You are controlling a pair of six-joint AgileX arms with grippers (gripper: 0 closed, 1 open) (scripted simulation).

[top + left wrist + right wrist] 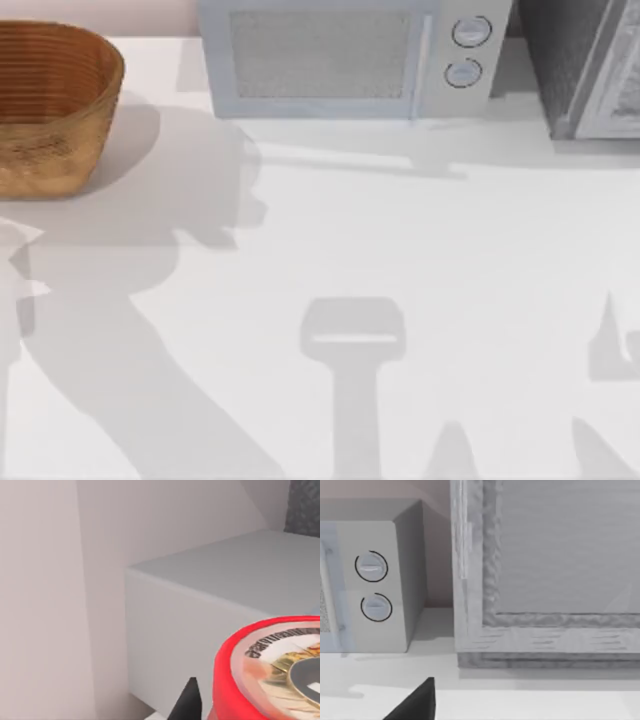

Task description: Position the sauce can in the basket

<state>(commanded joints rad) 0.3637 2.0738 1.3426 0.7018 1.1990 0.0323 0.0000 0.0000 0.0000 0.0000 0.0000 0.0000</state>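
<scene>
The white table (420, 250) carries a grey microwave (345, 60) at the far edge and the large round tan woven basket (50, 105) at far left. The small red cylindrical sauce can (270, 675) sits close against the left wrist camera, apparently carried; whether either gripper is clamped, I cannot tell. Rigid, smooth, likely slippery: grasp its round sides.

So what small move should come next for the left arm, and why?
Probably open the gripper to let the sauce can drop into the basket below. The left wrist view shows the can close to the camera, in front of the microwave's side wall, where the basket stands, at the table's far left corner.
</scene>
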